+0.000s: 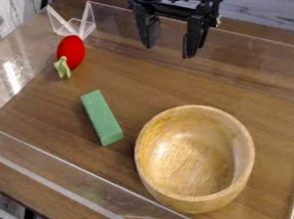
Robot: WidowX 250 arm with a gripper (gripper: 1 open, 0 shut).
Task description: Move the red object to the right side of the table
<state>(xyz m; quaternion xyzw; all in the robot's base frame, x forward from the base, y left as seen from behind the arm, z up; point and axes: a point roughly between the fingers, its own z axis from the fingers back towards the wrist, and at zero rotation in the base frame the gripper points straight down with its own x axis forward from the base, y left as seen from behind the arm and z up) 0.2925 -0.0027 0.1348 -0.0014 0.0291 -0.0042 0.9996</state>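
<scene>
**Camera view: fruit untouched at far left, gripper empty**

Camera view takes in the whole table (pixel 35 105), a brown wood-grain top fenced by clear walls. Judged from how things lie, the task is at its beginning: nothing has been carried to the right side, and the pick, the carry and the release all remain.

The biggest thing on the surface is the bowl (pixel 195 157), wooden and empty, sitting near the front right corner. It takes up much of the right side, so the drop spot will probably have to be the bare strip behind it or beside it.

Next in size is the gripper (pixel 170 35), black, hanging at the back centre with its fingers pointing down. The fingers are spread wide and there is nothing between them.

The green block (pixel 103 117) lies flat left of centre, well apart from everything else, and has no part in the job.

Smallest is the red object (pixel 71 52), a rounded toy fruit with a green stem end toward the camera. It rests at the far left, close to the back-left wall. It lies to the gripper's left in the picture, clearly apart from the fingers and lower than them.
</scene>
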